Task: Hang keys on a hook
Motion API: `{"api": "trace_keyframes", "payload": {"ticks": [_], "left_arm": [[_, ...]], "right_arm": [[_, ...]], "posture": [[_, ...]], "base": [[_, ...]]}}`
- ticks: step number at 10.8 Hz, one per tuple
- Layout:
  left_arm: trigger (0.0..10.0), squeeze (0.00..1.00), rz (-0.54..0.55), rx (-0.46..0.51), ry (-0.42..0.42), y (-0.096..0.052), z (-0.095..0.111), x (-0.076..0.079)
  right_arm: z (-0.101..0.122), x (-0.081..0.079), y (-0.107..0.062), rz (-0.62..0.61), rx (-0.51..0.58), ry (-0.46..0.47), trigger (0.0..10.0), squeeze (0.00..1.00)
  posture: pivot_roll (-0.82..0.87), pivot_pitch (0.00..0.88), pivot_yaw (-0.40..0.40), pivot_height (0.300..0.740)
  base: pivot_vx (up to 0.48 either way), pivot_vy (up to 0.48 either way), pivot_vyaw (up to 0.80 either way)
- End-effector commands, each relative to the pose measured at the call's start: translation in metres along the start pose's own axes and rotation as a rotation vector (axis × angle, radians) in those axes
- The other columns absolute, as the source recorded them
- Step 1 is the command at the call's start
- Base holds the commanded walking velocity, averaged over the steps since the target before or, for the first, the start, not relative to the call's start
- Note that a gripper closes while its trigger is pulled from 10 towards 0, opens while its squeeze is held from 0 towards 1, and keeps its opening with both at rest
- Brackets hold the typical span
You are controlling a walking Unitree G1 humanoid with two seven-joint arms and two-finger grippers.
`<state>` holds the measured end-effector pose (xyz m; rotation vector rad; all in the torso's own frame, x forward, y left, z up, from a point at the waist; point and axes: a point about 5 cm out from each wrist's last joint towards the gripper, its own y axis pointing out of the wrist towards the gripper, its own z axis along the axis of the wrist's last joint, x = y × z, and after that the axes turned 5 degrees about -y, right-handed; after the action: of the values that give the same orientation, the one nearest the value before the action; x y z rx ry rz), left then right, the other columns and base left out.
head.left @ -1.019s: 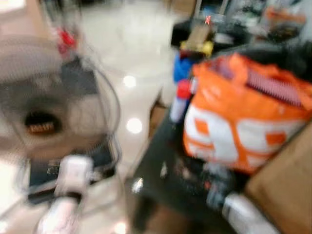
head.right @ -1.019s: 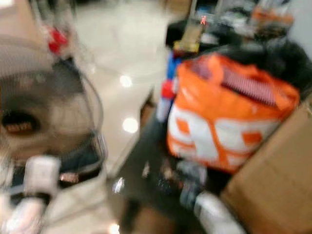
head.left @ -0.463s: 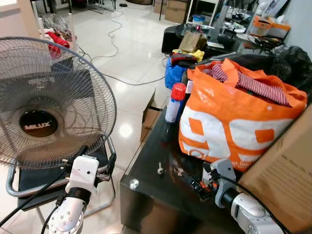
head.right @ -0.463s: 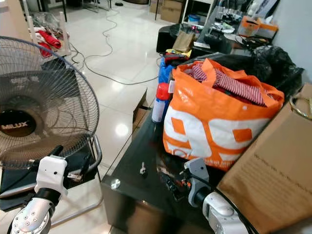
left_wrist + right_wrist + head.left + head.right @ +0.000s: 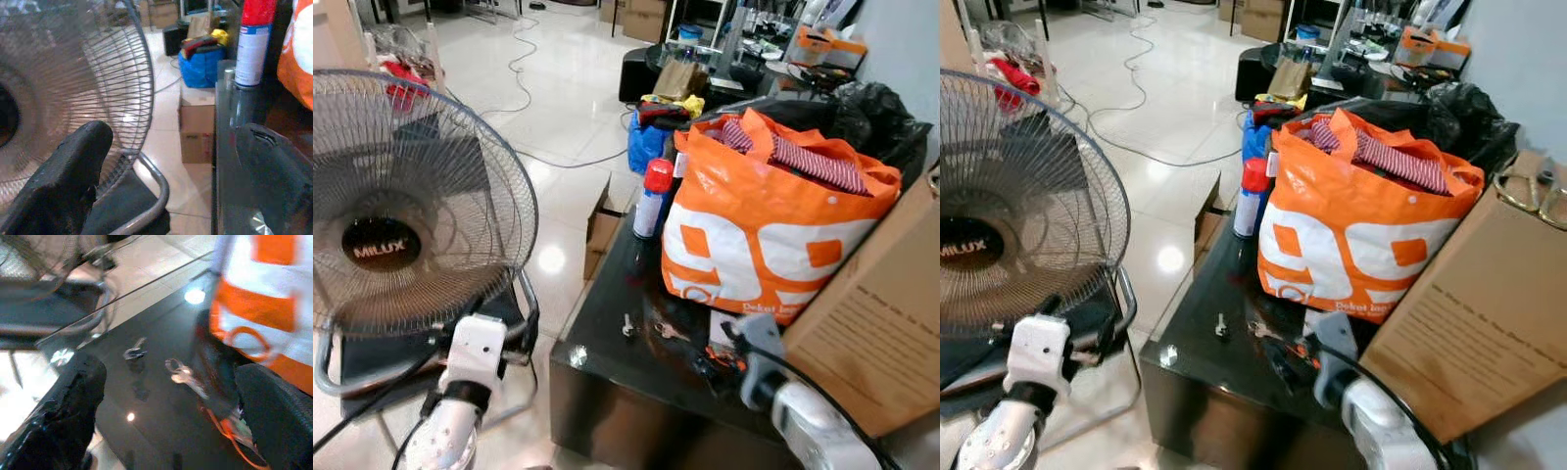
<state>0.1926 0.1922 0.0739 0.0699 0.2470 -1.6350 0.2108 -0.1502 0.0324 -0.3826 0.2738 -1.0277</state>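
Right claw (image 5: 171,396) wide open, just above keys (image 5: 182,374) on the dark worktop (image 5: 146,421). Small, light, hard, slippery: best pinched by the ring.

A black glossy bench (image 5: 607,357) carries an orange and white bag (image 5: 769,230) stuffed with striped cloth, with a red-capped spray can (image 5: 652,199) standing just left of it. A brown cardboard box (image 5: 876,328) stands at the near right. To the left, a wire-caged fan (image 5: 406,201) sits on a chair, and cables (image 5: 524,73) trail across the far pale tiled floor (image 5: 563,117).
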Motion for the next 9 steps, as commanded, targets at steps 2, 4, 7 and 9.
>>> {"api": "trace_keyframes", "payload": {"ticks": [2,4,7,9], "left_arm": [[10.0,0.0,-0.049,-0.013,0.007,-0.003,-0.001,0.001],[10.0,0.0,-0.145,-0.039,0.024,-0.002,-0.003,-0.002],[10.0,0.0,-0.234,-0.02,0.015,0.004,0.008,0.004],[10.0,0.0,-0.379,-0.016,0.017,0.007,0.012,0.018]], "right_arm": [[0.012,0.0,0.017,0.025,-0.029,-0.053,10.0,1.0],[0.022,-0.005,0.034,0.029,-0.038,-0.087,10.0,1.0],[0.024,0.005,0.053,-0.052,-0.104,-0.124,10.0,1.0],[0.014,0.02,0.057,-0.129,-0.181,-0.145,10.0,0.0]], "posture": [[0.07,0.0,-0.107,0.74],[0.07,0.0,-0.122,0.74],[0.07,0.0,-0.133,0.74],[0.07,0.0,-0.118,0.74]], "base": [[0.0,0.0,0.0],[0.0,0.0,0.0],[0.0,0.0,0.0],[0.0,0.0,0.0]]}}
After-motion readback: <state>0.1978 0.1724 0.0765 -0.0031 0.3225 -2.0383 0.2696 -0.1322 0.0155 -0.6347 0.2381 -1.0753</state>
